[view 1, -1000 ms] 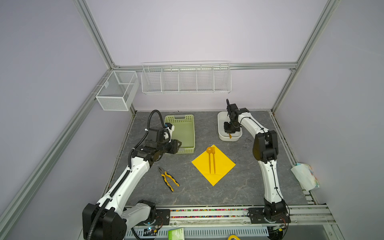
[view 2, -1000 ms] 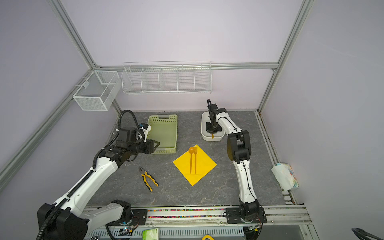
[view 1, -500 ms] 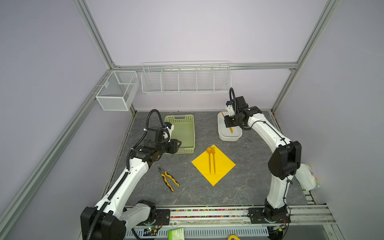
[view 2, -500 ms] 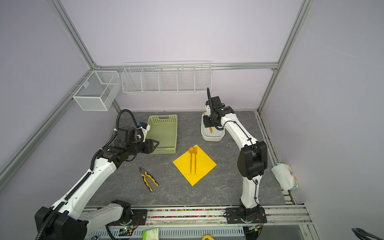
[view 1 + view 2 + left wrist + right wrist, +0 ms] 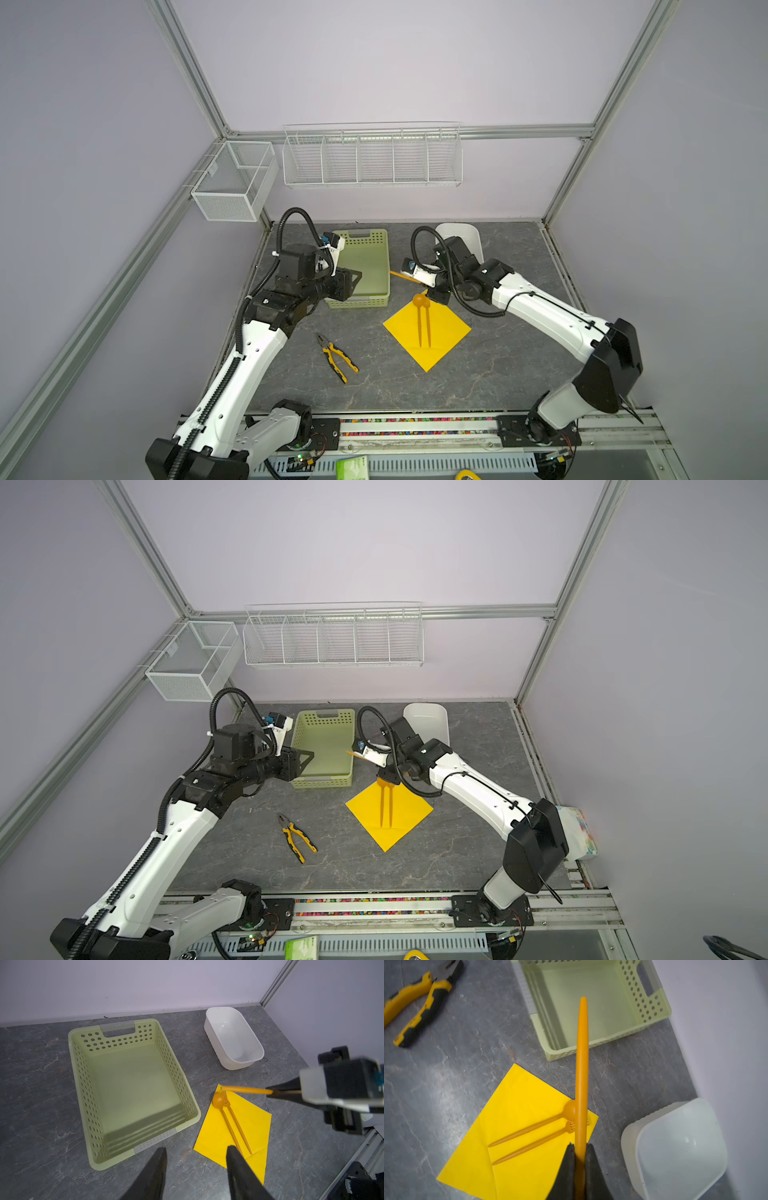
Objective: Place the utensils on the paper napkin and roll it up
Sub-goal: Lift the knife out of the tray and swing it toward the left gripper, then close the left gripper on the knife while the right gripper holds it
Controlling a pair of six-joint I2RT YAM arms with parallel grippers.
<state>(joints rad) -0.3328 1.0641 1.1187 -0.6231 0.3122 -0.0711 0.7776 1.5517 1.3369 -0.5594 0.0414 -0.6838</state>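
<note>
Placing step: right pincer (image 5: 579,1148) gripped a third orange utensil (image 5: 581,1064) over the upper corner of the napkin (image 5: 448,332), centre frame, where spoon (image 5: 419,300) and fork (image 5: 428,328) lay; left pincer (image 5: 351,279) hung half-open, empty; next, lower and release alongside.

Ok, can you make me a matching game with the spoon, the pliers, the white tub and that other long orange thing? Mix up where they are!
Things:
1. spoon
2. pliers
3. white tub
4. long orange utensil

Where:
A. pinched in the right claw
B. lying on the yellow napkin
C. empty, by the back wall
D. lying on the bare grey table

Pairs: 1-B, 2-D, 3-C, 4-A
</note>
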